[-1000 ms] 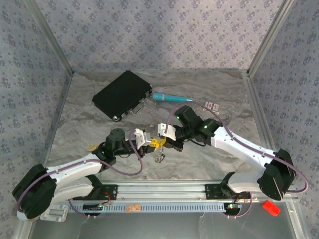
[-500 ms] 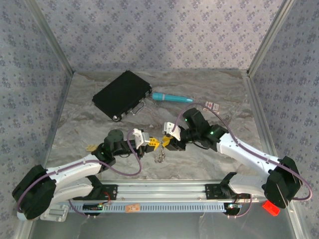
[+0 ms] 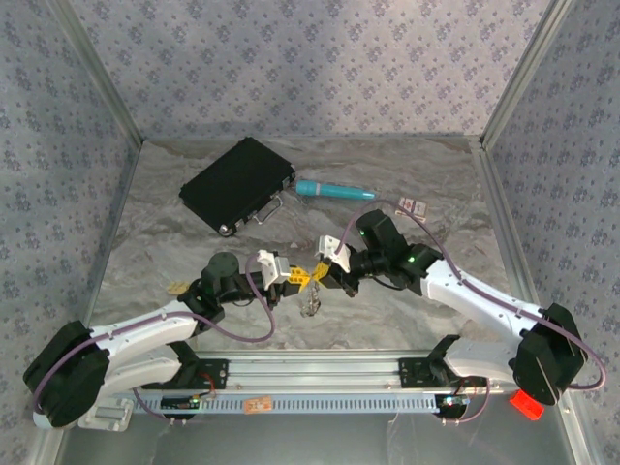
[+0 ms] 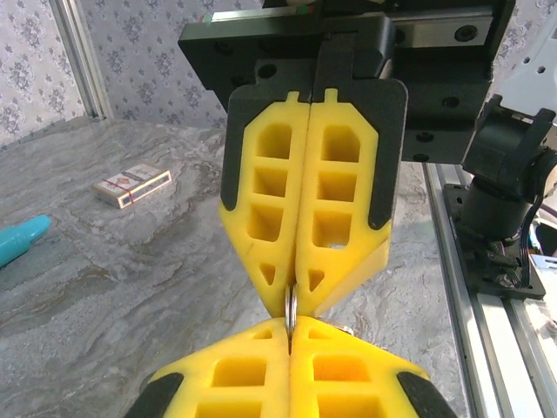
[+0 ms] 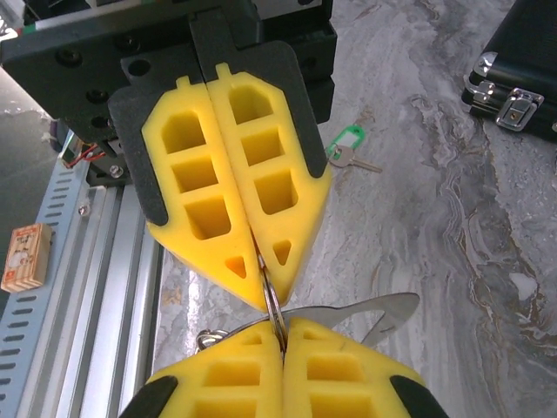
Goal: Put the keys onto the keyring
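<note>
The keyring (image 4: 291, 306) is pinched edge-on between both grippers above the table, tip to tip. My left gripper (image 4: 291, 329) is shut on its near edge. My right gripper (image 5: 280, 335) is shut on the opposite edge of the same keyring (image 5: 272, 300). From above, the left gripper (image 3: 302, 279) and right gripper (image 3: 321, 273) meet at mid-table, with the ring's chain (image 3: 311, 305) dangling below. A flat silvery charm (image 5: 387, 309) sticks out beside the right fingers. A green-headed key (image 5: 346, 144) lies on the table behind the left gripper. A small brassy key (image 3: 177, 288) lies by the left arm.
A black case (image 3: 237, 184) lies at the back left, a teal pen (image 3: 334, 190) beside it. A small card box (image 3: 415, 205) sits at the back right. The metal rail (image 3: 320, 373) runs along the near edge, with a red piece (image 3: 526, 404) at its right.
The right wrist has swung to the right, and its gripper has shifted its hold on the ring. The left arm has stayed put, still shut on the ring.
</note>
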{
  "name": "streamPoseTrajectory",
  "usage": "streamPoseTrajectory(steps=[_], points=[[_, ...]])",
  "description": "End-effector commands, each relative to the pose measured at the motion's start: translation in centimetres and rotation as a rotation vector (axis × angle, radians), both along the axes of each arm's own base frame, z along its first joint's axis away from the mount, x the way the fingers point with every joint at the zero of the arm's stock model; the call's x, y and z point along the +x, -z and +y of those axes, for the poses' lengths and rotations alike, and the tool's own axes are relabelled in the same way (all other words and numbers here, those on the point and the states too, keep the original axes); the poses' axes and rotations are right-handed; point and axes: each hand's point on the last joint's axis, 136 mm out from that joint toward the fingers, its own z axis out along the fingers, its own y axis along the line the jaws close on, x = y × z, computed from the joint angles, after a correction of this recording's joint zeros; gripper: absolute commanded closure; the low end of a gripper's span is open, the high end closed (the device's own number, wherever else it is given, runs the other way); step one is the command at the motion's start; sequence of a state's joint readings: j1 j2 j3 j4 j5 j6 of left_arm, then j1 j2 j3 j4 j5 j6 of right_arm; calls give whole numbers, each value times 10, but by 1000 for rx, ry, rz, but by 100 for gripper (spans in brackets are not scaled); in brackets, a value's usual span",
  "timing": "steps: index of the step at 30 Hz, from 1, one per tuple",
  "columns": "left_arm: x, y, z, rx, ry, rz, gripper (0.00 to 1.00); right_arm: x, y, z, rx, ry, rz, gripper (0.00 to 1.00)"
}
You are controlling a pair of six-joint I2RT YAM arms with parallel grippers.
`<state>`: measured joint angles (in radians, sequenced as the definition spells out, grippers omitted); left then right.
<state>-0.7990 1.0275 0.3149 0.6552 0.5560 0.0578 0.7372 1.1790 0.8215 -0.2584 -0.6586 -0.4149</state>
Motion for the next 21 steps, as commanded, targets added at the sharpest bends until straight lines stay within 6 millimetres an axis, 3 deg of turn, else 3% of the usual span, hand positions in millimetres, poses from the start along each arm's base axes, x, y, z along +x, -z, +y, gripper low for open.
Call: streamPoseTrajectory(steps=[1, 3, 4, 10, 21], points=[[-2, -15, 0, -41, 2, -37, 93, -1, -9, 2, 7, -22, -2, 100], [1, -11, 1, -9, -12, -32, 78, -2, -8, -1, -32, -27, -15, 100], [1, -10, 1, 8, -12, -32, 76, -3, -5, -2, -68, -38, -26, 100], [0, -6, 1, 58, 3, -38, 78, -9, 11, -11, -283, -130, -61, 100], [-2, -9, 0, 47, 16, -48, 85, -11, 2, 4, -304, -179, -134, 100]])
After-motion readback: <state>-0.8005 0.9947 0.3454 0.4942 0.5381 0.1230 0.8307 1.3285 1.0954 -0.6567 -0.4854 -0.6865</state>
